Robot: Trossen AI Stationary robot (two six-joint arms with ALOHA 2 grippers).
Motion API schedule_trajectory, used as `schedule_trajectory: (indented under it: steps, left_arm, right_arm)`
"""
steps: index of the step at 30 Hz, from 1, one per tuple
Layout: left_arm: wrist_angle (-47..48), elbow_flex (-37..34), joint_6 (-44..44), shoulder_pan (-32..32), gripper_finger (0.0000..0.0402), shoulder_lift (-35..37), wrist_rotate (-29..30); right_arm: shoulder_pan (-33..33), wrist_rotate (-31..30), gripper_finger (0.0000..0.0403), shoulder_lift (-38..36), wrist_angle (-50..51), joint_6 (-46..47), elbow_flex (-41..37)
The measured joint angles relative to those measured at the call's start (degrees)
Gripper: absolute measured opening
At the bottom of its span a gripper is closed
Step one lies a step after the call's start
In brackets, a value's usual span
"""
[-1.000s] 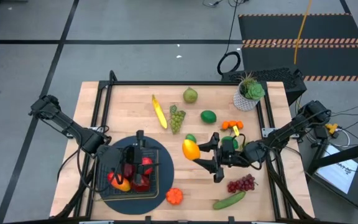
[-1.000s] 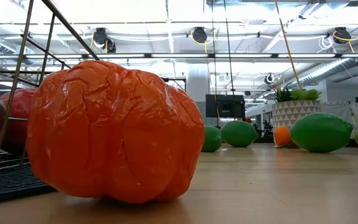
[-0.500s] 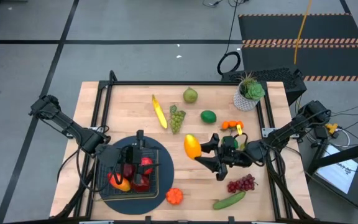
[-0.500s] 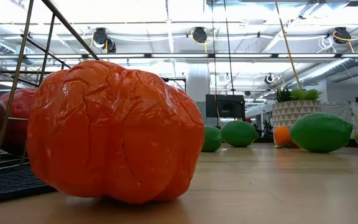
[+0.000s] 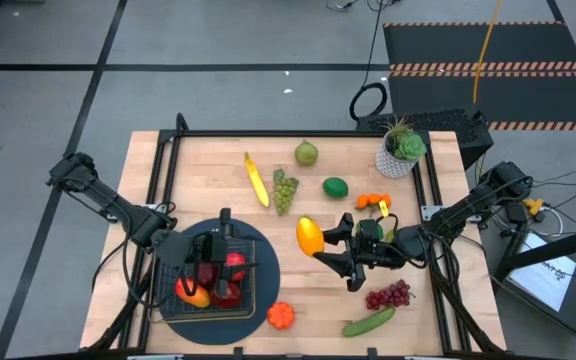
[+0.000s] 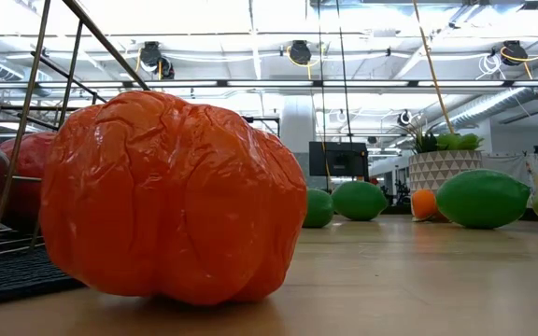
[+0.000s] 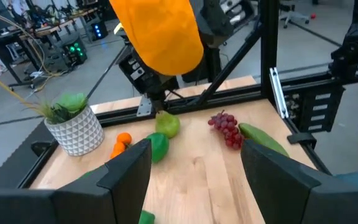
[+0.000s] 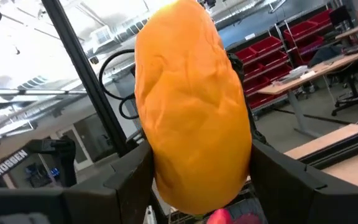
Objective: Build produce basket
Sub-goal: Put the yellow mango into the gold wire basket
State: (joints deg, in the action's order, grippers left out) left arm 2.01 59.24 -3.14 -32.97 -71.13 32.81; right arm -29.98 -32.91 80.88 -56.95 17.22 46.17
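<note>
Two arms share my table (image 5: 208, 160), largest feature in view. On its near left corner sits the basket (image 5: 165, 262), resting on a round dark mat (image 5: 260, 292) and already holding red and yellow fruit. My left gripper (image 5: 220, 250) hangs over the basket, fingers parted and holding nothing. My right gripper (image 5: 320, 244), at mid-table, is clamped on a yellow-orange mango (image 5: 309, 236) lifted clear of the wood. Loose produce lies around: banana (image 5: 256, 180), green grapes (image 5: 284, 189), pear (image 5: 306, 153), lime (image 5: 335, 187), purple grapes (image 5: 389, 294), cucumber (image 5: 369, 321), orange pepper (image 5: 280, 315). I judge the carry goes best kept high over the rim, releasing once the left gripper has taken hold.
</note>
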Motion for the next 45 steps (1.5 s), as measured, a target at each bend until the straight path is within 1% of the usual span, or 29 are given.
schedule_trajectory:
  steps: [3, 7, 9, 14, 18, 21, 24, 28, 32, 35, 40, 42, 45]
  left_arm:
    - [-1.04, 0.0, 0.13, 0.0, 0.0248, 0.0, -0.04]
    - [-2.2, 0.0, 0.64, 0.02, 0.0251, 0.0, -3.76]
    - [-3.15, 0.0, 0.62, 0.01, 0.0259, 0.0, -4.76]
    - [-4.25, 0.0, 0.42, 0.02, 0.0305, -0.1, -4.77]
    - [-9.08, 0.05, -1.56, 0.37, 0.0352, -2.75, -4.32]
    - [-16.96, 0.01, -5.39, 0.68, 0.0382, -5.73, -4.25]
    - [-24.56, 0.04, -9.68, 1.15, 0.0397, -9.17, -4.21]
    - [-33.35, 0.02, -12.95, 2.67, 0.0399, -12.52, -4.22]
    - [-37.69, 0.02, -12.8, 5.17, 0.0399, -14.48, -3.84]
    - [-38.6, 0.02, -11.84, 6.71, 0.0399, -15.18, -5.19]
    - [-38.48, 0.0, -9.19, 8.66, 0.0397, -16.04, -11.94]
    - [-38.82, 0.0, -8.57, 9.04, 0.0388, -16.17, -13.11]
    - [-38.7, 0.0, -8.49, 9.27, 0.0359, -16.51, -13.32]
  right_arm:
    - [0.0, 0.03, 0.0233, 0.0, 0.19, -3.13, 0.0]
    - [-0.11, 0.11, 0.0233, 0.0, 1.25, -9.63, 0.0]
    - [-0.11, 0.11, 0.0233, 0.0, 2.68, -12.41, 0.0]
    - [-0.11, 0.13, 0.0233, 0.02, 3.78, -16.46, 0.0]
    - [-0.11, 0.13, 0.0233, 0.02, 4.07, -17.42, 0.0]
    - [-0.11, 0.15, 0.0233, 0.02, 5.47, -18.37, 0.0]
    - [-0.11, 0.15, 0.0233, 0.04, 6.32, -18.37, 0.0]
    - [-0.11, 0.16, 0.0233, 0.04, 7.63, -18.39, 0.0]
    - [-0.11, 0.17, 0.0233, 0.04, 8.33, -18.59, 0.0]
    - [-0.11, 0.16, 0.0233, 0.04, 9.29, -18.59, 0.0]
    - [-0.11, 0.15, 0.0233, 0.04, 10.12, -18.59, 0.0]
    - [-0.11, 0.13, 0.0233, 0.04, 10.08, -18.59, 0.0]
    - [-0.11, 0.13, 0.0233, 0.04, 10.12, -18.59, 0.0]
